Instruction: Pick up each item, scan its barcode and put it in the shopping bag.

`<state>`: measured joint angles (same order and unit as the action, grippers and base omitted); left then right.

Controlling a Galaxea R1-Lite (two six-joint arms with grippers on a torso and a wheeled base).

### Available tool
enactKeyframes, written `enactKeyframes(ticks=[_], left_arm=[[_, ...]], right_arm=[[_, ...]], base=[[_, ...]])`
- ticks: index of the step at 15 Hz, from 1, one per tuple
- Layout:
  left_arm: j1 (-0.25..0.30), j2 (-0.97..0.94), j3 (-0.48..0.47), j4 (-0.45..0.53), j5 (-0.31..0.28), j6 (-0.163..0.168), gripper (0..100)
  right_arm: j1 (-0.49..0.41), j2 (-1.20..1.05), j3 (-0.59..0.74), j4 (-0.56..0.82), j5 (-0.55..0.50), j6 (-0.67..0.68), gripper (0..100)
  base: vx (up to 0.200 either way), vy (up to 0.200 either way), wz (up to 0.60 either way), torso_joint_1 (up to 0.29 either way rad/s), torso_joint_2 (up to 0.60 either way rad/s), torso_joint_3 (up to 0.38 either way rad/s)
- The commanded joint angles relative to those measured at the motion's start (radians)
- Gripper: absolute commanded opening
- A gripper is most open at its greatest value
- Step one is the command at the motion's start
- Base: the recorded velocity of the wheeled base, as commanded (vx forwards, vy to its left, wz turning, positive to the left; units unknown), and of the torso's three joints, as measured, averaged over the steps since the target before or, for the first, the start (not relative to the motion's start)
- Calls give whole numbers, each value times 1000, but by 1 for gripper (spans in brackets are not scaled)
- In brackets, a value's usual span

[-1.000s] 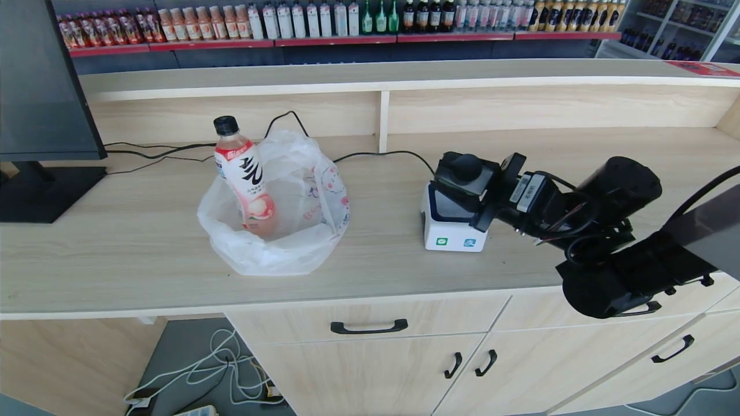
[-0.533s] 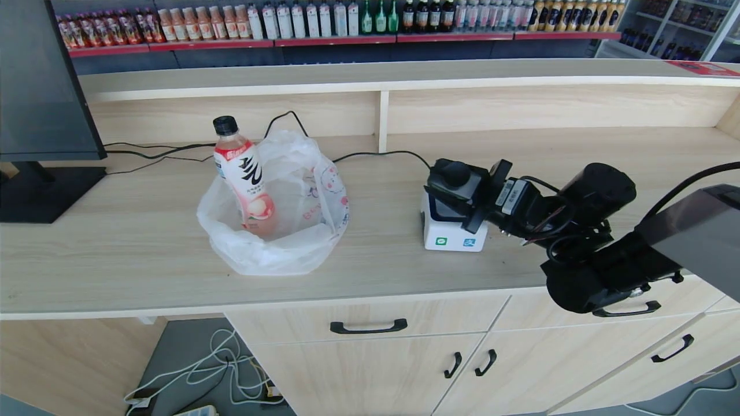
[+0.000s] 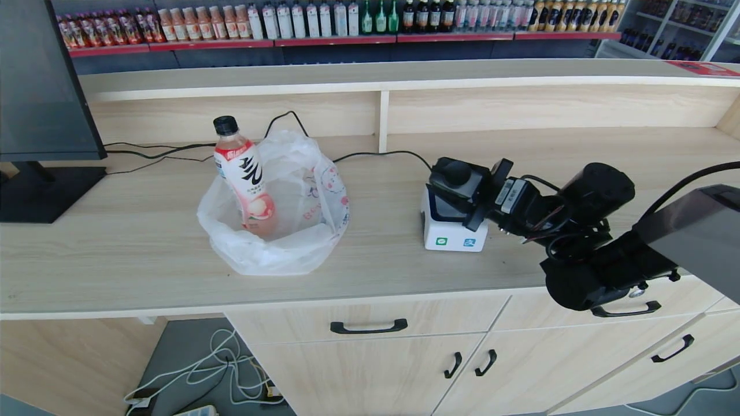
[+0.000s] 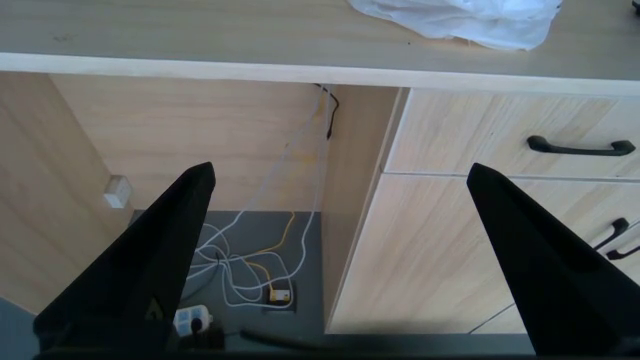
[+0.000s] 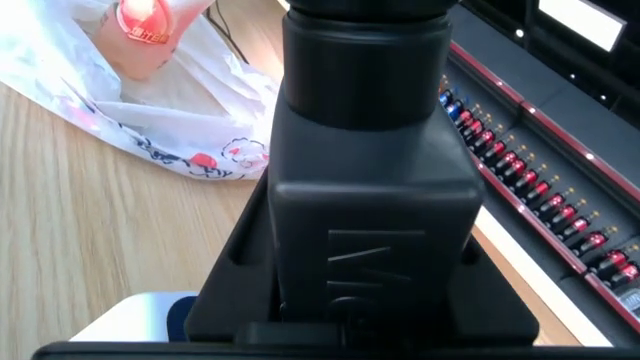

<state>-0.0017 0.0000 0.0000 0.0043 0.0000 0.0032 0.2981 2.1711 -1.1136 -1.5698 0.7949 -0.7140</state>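
Clamping a black square-bodied container (image 3: 459, 176) with a round cap, the right gripper (image 3: 485, 193) holds it right over the white scanner box (image 3: 454, 234) on the wooden counter (image 3: 144, 254); contact unclear. Left gripper (image 4: 340, 260): fingers spread wide, nothing between them, low before the cabinet fronts (image 4: 480, 180). Farther left on the counter, well apart from the scanner: white plastic shopping bag (image 3: 283, 248). A peach drink bottle (image 3: 243, 173) stands tilted inside, its cap above the rim.

shop checkout: drink-stocked shelves (image 3: 347, 20), wooden counter (image 3: 144, 242), barcode scanner (image 3: 454, 216).
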Motion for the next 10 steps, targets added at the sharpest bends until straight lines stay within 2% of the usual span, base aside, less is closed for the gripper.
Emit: enactKeyframes(ticks=[1, 10], left_arm=[[0, 0, 0, 0, 0, 0, 100], [0, 0, 0, 0, 0, 0, 100]], right_arm=[[-2, 0, 0, -1, -2, -4, 0], [0, -14, 5, -1, -6, -16, 0]], base=[[0, 0, 0, 0, 0, 0], [0, 0, 0, 0, 0, 0]])
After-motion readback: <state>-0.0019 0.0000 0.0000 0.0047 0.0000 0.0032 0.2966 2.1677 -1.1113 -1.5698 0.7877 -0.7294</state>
